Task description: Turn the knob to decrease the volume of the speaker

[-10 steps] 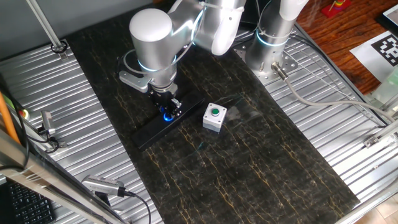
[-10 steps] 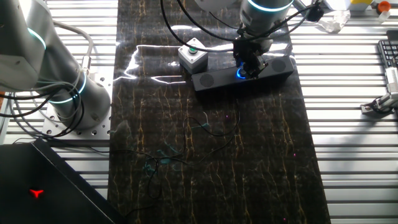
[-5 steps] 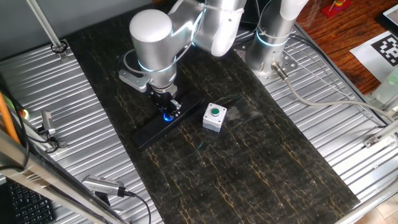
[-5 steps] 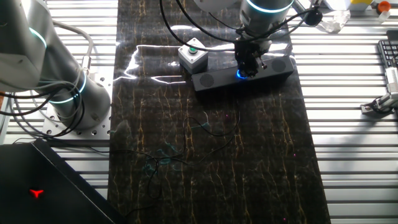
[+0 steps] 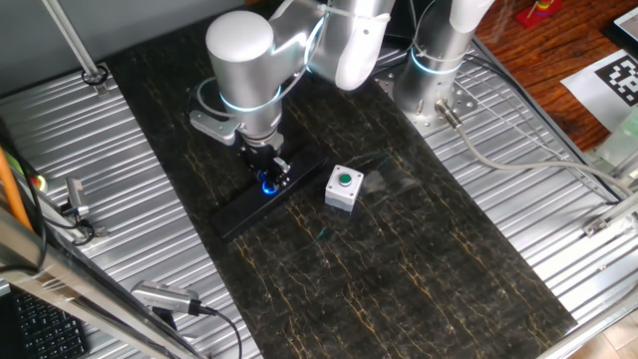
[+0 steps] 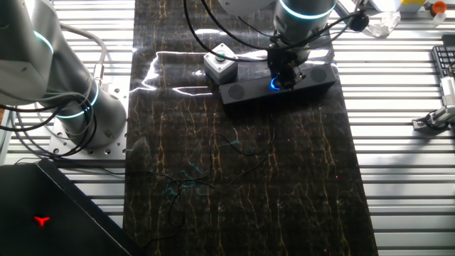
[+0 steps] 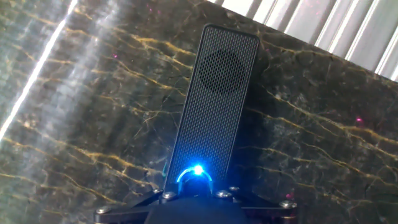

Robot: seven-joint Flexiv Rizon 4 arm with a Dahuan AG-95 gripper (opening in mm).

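Gripper (image 5: 269, 172) sits straight down on the knob (image 5: 268, 183), its fingers pointing along the knob's axis, presumably so that a wrist rotation turns the dial directly. Whether the fingers are closed on the knob or merely close around it cannot be told: in both fixed views the black fingertips cover it, and only the blue ring glows out around them. In the hand view the ring (image 7: 196, 172) shows at the bottom edge, right against the gripper body, which suggests the hand is fully lowered onto it.

The knob is set in the top face of the speaker (image 5: 242, 206), about midway along the bar. The speaker lies flat on the dark marbled mat (image 5: 419, 279), so the knob faces up and a vertical approach suits it. In the hand view one mesh half of the speaker (image 7: 217, 93) runs away from the knob.

A white box (image 5: 343, 187) with a green button stands just beside the speaker, apart from the gripper and clear of a turning wrist.

Judging by this, the turn itself is the step in hand.
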